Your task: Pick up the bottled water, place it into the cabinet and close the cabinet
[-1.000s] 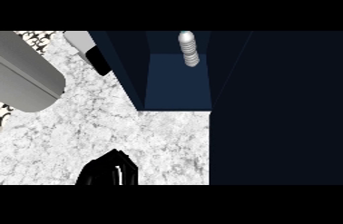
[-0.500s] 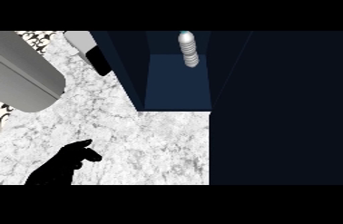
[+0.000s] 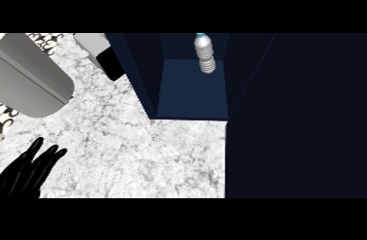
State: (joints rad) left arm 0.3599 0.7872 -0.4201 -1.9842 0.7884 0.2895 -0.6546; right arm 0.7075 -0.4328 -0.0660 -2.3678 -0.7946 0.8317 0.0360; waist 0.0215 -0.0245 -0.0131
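The bottled water (image 3: 206, 54), clear and ribbed with a teal cap, is inside the open dark blue cabinet (image 3: 192, 95), towards its back. No hand touches it. My left hand (image 3: 27, 172) shows at the lower left over the marble counter (image 3: 143, 151). Its fingers are straight, point up and to the right, and hold nothing. It is far from the cabinet and the bottle. The cabinet's left wall (image 3: 140, 74) slants down to the counter. A wide dark panel (image 3: 301, 117), probably the open door, fills the right side. My right hand does not show.
A large grey rounded body (image 3: 32, 83) lies across the upper left of the counter. Beside it a smaller grey block with a black end (image 3: 106, 59) sits next to the cabinet's left wall. A black-and-white patterned strip (image 3: 6, 121) runs along the left edge.
My left hand has slid from the bottom middle of the counter to the lower left corner. The bottle and the cabinet have not moved.
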